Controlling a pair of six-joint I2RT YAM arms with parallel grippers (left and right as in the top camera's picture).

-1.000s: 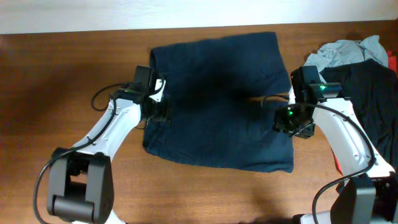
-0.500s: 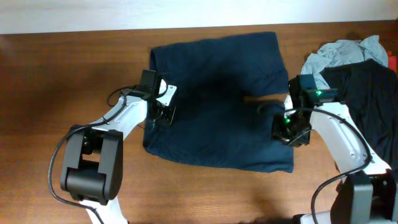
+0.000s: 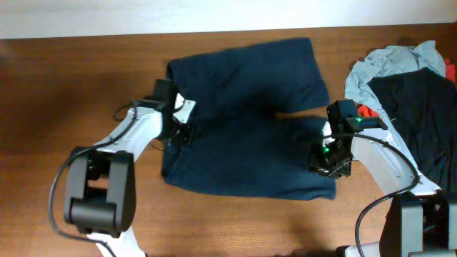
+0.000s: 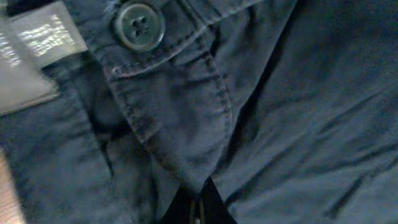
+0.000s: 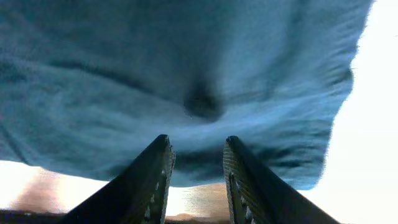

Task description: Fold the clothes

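Observation:
The clothes, a dark navy pair of shorts (image 3: 250, 121), lie spread on the wooden table (image 3: 71, 86), waistband to the left and legs to the right. My left gripper (image 3: 184, 133) sits at the waistband's middle. In the left wrist view this gripper (image 4: 200, 198) is shut, pinching the fly flap (image 4: 186, 118) below the button (image 4: 138, 25) and a grey label (image 4: 31, 53). My right gripper (image 3: 327, 163) is at the near leg's hem. In the right wrist view it (image 5: 198, 152) is still part open at the hem (image 5: 205, 168).
A heap of other garments lies at the right edge: a light grey shirt (image 3: 389, 61), a black garment (image 3: 418, 114) and a bit of red (image 3: 451, 70). Bare wood runs along the front and the left.
My left gripper has shut on the waistband. My right gripper has narrowed onto the hem and slid toward the front edge. The shorts have shifted slightly to the left.

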